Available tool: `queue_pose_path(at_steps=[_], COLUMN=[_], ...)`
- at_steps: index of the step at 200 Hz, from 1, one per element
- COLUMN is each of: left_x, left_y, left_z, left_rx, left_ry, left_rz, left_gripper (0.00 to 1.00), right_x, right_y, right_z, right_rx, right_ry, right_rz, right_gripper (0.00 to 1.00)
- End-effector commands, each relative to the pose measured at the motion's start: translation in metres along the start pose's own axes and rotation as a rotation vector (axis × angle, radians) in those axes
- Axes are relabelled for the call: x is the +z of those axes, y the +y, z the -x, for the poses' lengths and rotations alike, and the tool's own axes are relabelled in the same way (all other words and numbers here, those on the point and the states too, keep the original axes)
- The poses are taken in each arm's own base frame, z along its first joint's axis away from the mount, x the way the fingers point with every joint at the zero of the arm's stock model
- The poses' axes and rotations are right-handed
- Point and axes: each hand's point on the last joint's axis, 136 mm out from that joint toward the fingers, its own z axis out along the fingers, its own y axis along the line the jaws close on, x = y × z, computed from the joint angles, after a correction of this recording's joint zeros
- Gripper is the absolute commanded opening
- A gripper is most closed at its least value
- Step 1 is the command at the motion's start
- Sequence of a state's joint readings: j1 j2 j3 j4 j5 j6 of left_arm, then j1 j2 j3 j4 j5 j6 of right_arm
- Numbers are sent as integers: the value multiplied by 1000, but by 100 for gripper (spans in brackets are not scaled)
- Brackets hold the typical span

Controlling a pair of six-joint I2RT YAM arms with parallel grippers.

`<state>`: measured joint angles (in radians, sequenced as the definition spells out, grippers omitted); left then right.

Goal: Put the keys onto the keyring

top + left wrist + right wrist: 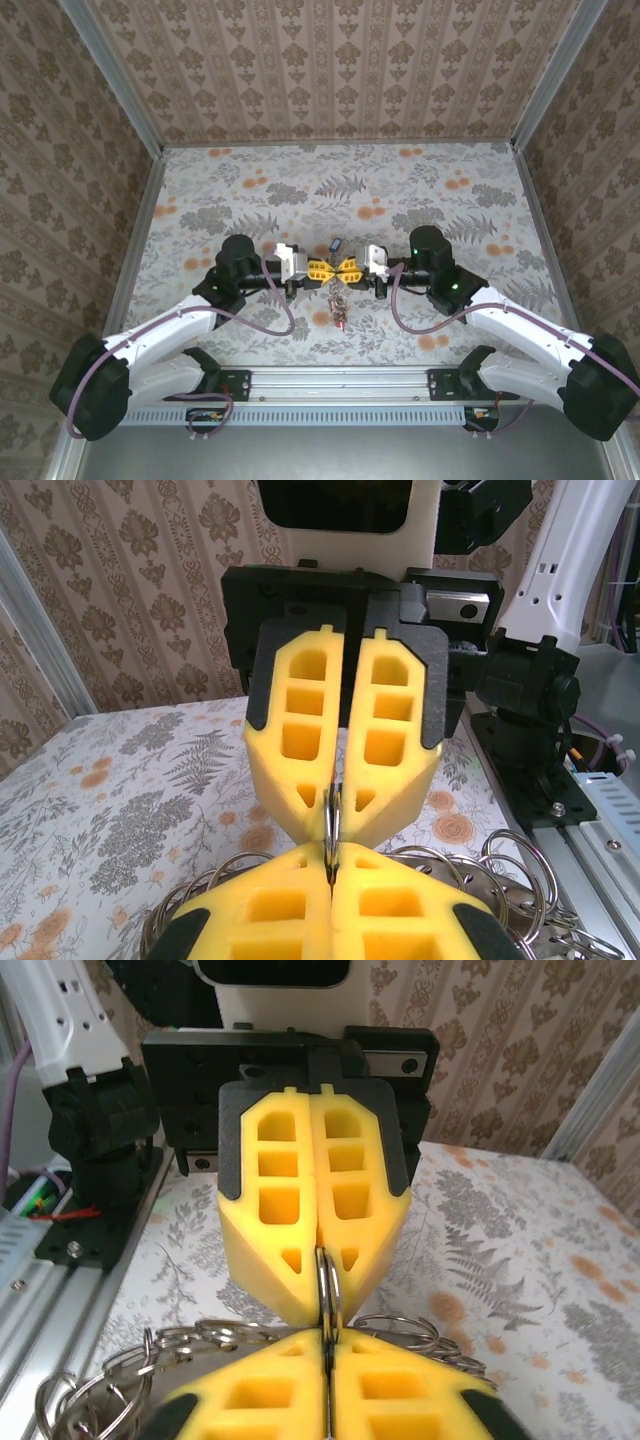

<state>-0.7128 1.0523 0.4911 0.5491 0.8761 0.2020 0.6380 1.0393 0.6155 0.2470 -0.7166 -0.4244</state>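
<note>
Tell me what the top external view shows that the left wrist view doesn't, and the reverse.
Top external: the whole left arm and right arm, a small dark object on the table beyond the hands, and a bunch of keys on their near side. Left wrist: a close-up of the keyring edge-on, pinched between the fingertips, with wire rings beneath. Shared: the left hand and right hand, shut and meeting tip to tip over the floral table.

Both arms angle inward from their bases, elbows out, wrists level and facing each other. Left gripper (322, 268) and right gripper (345, 267) meet tip to tip, jaws pressed closed on both.
</note>
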Motion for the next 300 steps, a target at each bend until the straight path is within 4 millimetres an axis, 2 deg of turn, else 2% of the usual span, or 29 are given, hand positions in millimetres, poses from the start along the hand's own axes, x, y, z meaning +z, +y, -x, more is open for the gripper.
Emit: queue_pose_path(at_steps=[1, 14, 24, 37, 60, 77, 99, 144, 164, 183, 223, 254, 300], left_x=[2, 2, 2, 3, 4, 4, 5, 3, 1, 0, 3, 9, 9], left_y=[0, 0, 0, 1, 1, 1, 3, 7, 12, 13, 6, 5, 4], left_z=[11, 12, 11, 12, 12, 13, 12, 16, 11, 4, -12, -18, -26], left_rx=[46, 49, 48, 49, 47, 49, 49, 52, 30, 14, -37, -68, -71], left_ry=[-30, -31, -30, -31, -31, -32, -31, -41, -2, 46, 126, 134, 163], left_rz=[-11, -10, -11, -11, -15, -17, -17, 22, 61, 72, 8, -11, -11], left_gripper=[0, 0, 0, 0, 0, 0, 0, 0, 13, 16, 7, 14, 15], right_x=[-5, -4, -4, -4, -3, -3, -2, 1, 1, 2, 7, 11, 12], right_y=[2, 1, -2, -3, -3, -3, -3, -2, -2, 0, -2, -3, -4], right_z=[26, 26, 27, 28, 28, 28, 27, 8, -3, -12, -12, -12, -11], right_rx=[-45, -40, -41, -44, -42, -42, -40, -16, -11, -25, -43, -43, -40], right_ry=[-82, -84, -92, -96, -98, -98, -97, -18, 73, 159, 193, 196, 188], right_rz=[29, 32, 14, 4, 9, 12, 16, 18, 20, 31, 14, 18, 7], right_gripper=[0, 0, 18, 21, 21, 15, 0, 0, 0, 0, 0, 0, 0])
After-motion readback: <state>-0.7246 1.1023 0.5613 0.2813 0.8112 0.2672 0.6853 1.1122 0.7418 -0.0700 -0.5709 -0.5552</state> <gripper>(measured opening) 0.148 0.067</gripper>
